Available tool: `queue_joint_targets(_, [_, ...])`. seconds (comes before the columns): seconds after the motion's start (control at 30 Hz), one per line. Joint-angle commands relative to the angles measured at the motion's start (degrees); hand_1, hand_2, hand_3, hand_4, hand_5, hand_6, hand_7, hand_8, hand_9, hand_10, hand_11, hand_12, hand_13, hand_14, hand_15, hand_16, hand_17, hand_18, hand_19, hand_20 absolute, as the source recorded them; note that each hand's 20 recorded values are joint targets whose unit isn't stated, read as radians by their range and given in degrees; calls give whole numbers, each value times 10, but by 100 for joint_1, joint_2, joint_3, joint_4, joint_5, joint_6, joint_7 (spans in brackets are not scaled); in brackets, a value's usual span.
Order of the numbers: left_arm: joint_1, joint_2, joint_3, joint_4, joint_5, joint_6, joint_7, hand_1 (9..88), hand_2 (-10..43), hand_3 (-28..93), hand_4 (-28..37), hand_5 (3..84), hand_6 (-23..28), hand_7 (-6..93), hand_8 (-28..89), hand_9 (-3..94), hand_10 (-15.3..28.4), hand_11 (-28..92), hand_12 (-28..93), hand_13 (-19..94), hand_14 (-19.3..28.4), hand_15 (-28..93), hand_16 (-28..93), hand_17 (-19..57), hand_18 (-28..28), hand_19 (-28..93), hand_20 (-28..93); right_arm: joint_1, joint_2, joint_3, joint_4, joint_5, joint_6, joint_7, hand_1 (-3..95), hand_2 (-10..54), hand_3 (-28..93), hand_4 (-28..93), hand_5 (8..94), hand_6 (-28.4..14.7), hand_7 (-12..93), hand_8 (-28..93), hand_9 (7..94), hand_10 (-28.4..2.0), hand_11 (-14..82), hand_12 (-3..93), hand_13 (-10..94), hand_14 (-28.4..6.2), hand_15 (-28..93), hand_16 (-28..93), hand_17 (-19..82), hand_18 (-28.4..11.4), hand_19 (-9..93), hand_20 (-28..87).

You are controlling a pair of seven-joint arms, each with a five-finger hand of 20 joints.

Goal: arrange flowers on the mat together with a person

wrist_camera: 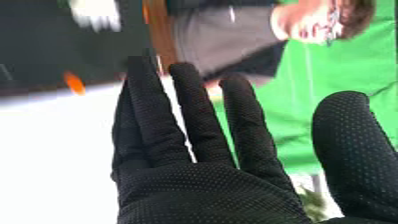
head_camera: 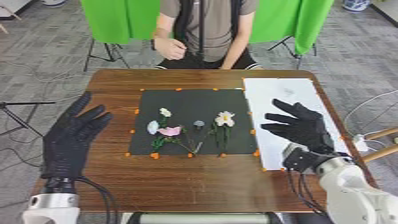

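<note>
In the head view, a black mat (head_camera: 187,102) lies on the table with several flowers on it. A white flower (head_camera: 165,112), a pale bloom (head_camera: 153,127) and a pink flower (head_camera: 170,131) are at its left part. A small greyish flower (head_camera: 199,123) is near the middle, a cream-white flower (head_camera: 225,119) right of it. My right hand (head_camera: 302,125) is open over the white sheet, right of the mat, holding nothing. My left hand (head_camera: 69,137) is open at the table's left side, apart from the flowers. In the right wrist view my right hand (wrist_camera: 209,187) has straight, spread fingers.
A white sheet (head_camera: 284,92) lies on the table's right side. Orange tape pieces (head_camera: 155,156) line the mat's edges. A person sits across the table, hands near the body, away from the flowers. The table's wooden edge (head_camera: 204,71) faces them.
</note>
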Motion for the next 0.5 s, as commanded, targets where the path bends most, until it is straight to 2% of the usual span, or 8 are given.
queue_joint_targets(0.03, [-123,-159,-95,200,158,-352,-210,210,82,769,-282,348,68,98,-98,359,197,206,87,314,270,437,-93,-26,268,700,16,-68,-332,35,2,1178,-441,31,112,166,833,-283,414,-38,88,-114,492,-197,99,104,436,-226,271,123,68,-192,538,82])
queue_joint_targets(0.07, [-189,-189,-93,231,186,-405,-253,208,82,768,-282,347,67,97,-98,359,197,206,88,318,273,443,-92,-24,271,708,16,-81,-358,44,7,1221,-495,46,112,165,833,-283,412,-38,88,-113,490,-198,99,105,435,-226,271,125,67,-192,537,85])
queue_joint_targets(0.1, [-213,-164,-72,241,185,-395,-210,208,83,767,-282,346,67,97,-98,359,197,205,88,325,274,452,-91,-20,272,717,16,-44,-378,36,36,1239,-572,61,111,164,833,-283,409,-38,87,-113,488,-199,100,106,434,-226,272,127,67,-192,536,88])
queue_joint_targets(0.13, [-248,-193,-71,250,217,-433,-262,208,83,767,-283,346,66,97,-97,359,197,204,89,327,275,455,-93,-17,274,723,15,-66,-394,38,26,1231,-594,73,110,163,833,-283,406,-38,87,-112,487,-201,100,108,434,-225,273,129,66,-192,536,92])
queue_joint_targets(0.23, [-317,-182,-39,282,217,-484,-276,207,83,765,-283,346,66,95,-97,360,197,202,90,337,278,472,-97,-13,278,739,5,-52,-464,45,44,1115,-732,111,109,155,831,-283,399,-38,87,-112,486,-207,109,113,442,-223,310,141,68,-194,549,107])
queue_joint_targets(0.3, [-323,-215,-58,297,211,-547,-342,207,84,764,-283,345,66,95,-96,362,198,204,93,355,282,494,-106,-11,280,748,-13,-36,-480,59,54,1126,-824,189,106,148,826,-283,394,-38,86,-111,487,-208,112,114,445,-224,326,139,69,-196,554,113])
queue_joint_targets(0.4, [-336,-235,-50,323,233,-547,-360,206,85,761,-283,345,66,92,-95,369,202,206,94,386,284,531,-119,-3,284,781,-84,-25,-483,32,69,1038,-875,189,104,143,818,-283,389,-36,86,-110,484,-208,112,114,443,-225,330,134,69,-197,556,116])
queue_joint_targets(0.5, [-352,-226,13,363,180,-448,-287,205,84,762,-283,346,66,89,-91,371,202,206,95,378,284,532,-137,-6,284,793,-160,-31,-523,29,90,1087,-891,201,102,139,815,-283,385,-35,87,-110,480,-208,111,113,439,-225,329,128,68,-199,555,118])
